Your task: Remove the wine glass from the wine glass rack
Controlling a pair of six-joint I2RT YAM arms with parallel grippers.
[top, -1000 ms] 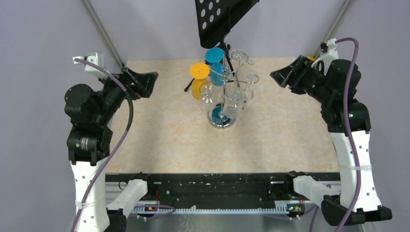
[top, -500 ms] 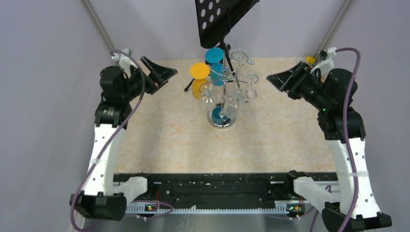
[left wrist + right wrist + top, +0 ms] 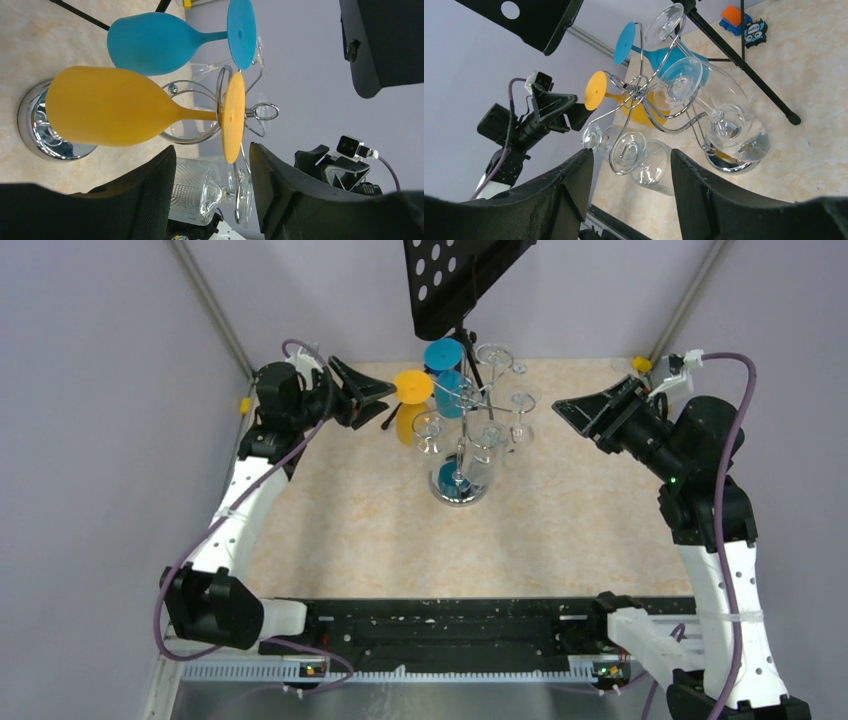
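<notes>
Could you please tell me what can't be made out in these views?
Top view: the clear glasses overlap on the rack, so their number is unclear.
Top view: the black plate is cut off by the top edge.
Left wrist view: the yellow glass hides part of the rack's base.
Right wrist view: the toys at the top edge are too small to identify.

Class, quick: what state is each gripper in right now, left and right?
Left gripper: open, holding nothing.
Right gripper: open, holding nothing.
</notes>
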